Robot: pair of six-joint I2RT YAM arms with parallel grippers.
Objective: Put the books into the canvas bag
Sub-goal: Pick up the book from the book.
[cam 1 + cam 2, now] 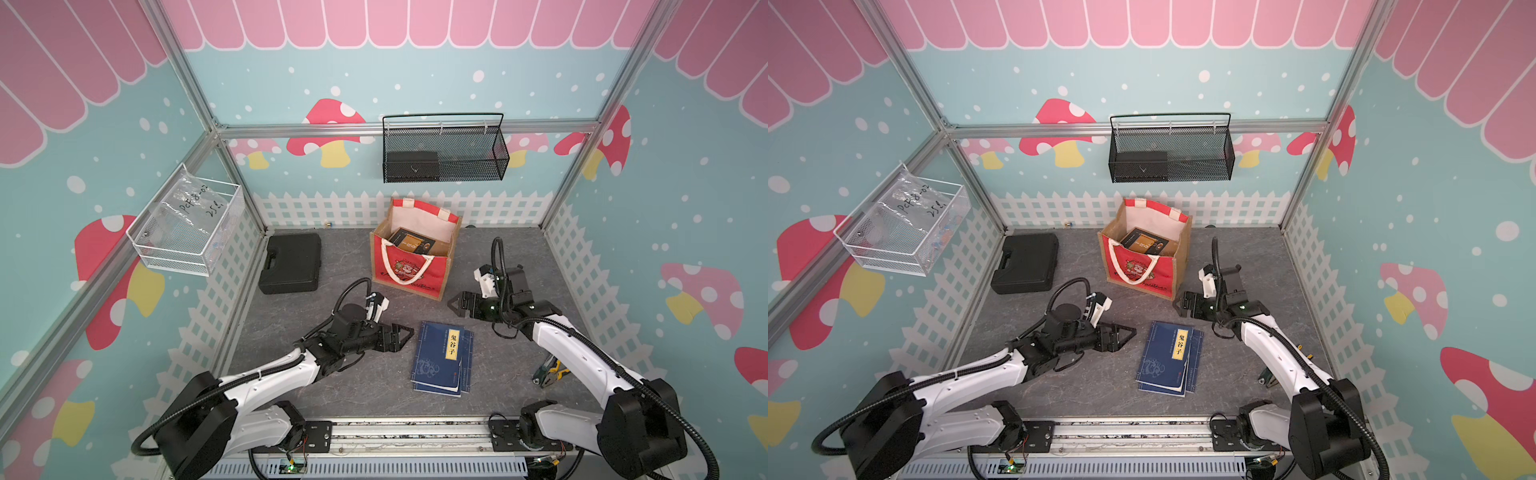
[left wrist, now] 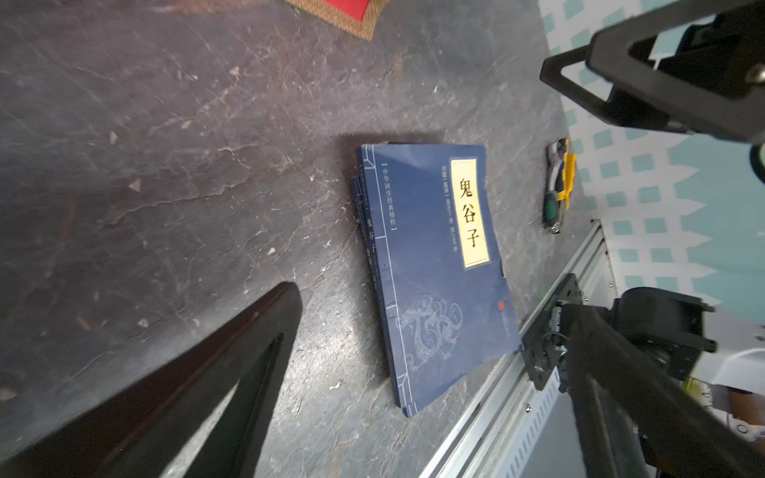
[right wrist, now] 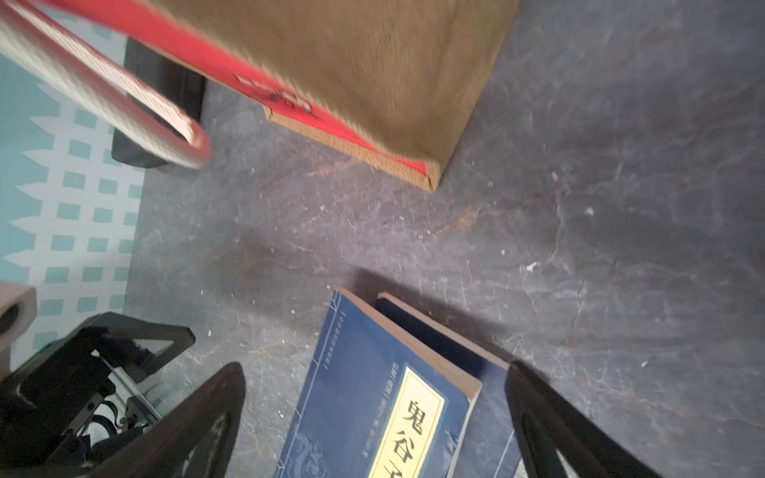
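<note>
No idea how many blue books (image 1: 440, 357) are in that pile on the surface, since the top cover hides all but slivers of the rest. In the right wrist view the pile runs off the edge, and the canvas bag (image 3: 364, 62) is smeared and cropped too. Inside the bag only one black-and-tan cover (image 1: 411, 243) shows; anything under it is hidden. The pliers (image 1: 549, 374) sit half behind the right arm (image 1: 582, 353) in both top views. The dark thing (image 1: 411, 164) in the far mesh basket (image 1: 469, 153) is too murky to name.
</note>
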